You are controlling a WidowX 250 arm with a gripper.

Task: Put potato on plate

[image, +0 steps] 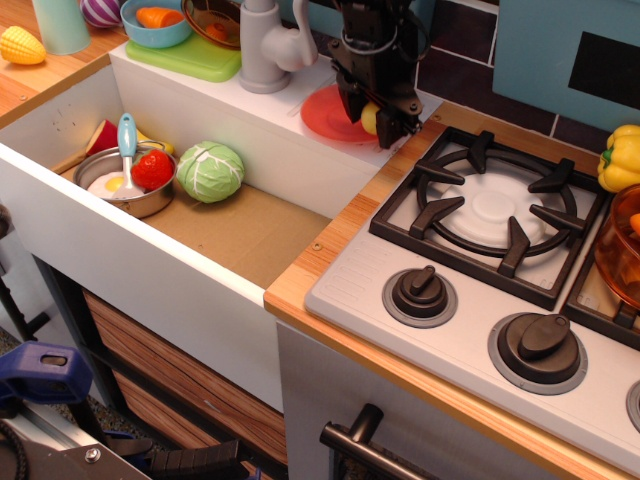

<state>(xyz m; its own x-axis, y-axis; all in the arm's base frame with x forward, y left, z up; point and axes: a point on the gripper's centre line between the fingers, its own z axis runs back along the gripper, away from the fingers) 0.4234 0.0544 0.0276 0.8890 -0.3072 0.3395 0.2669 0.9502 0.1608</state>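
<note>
Cabbage (211, 171) beside pot (128, 192) in sink (240, 235), stove burner (495, 212), bell pepper (620, 157)

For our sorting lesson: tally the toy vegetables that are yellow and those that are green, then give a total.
Yellow: 3 (ridged plastic corn, smooth egg-shaped potato, lobed bell pepper)
Green: 1 (round leafy cabbage)
Total: 4

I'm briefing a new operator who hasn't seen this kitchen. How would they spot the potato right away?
Start at the grey faucet behind the sink; just right of it a red plate lies on the white ledge. The potato is the small smooth yellow egg between the black gripper's fingers there, unlike the lobed yellow pepper far right.
</note>
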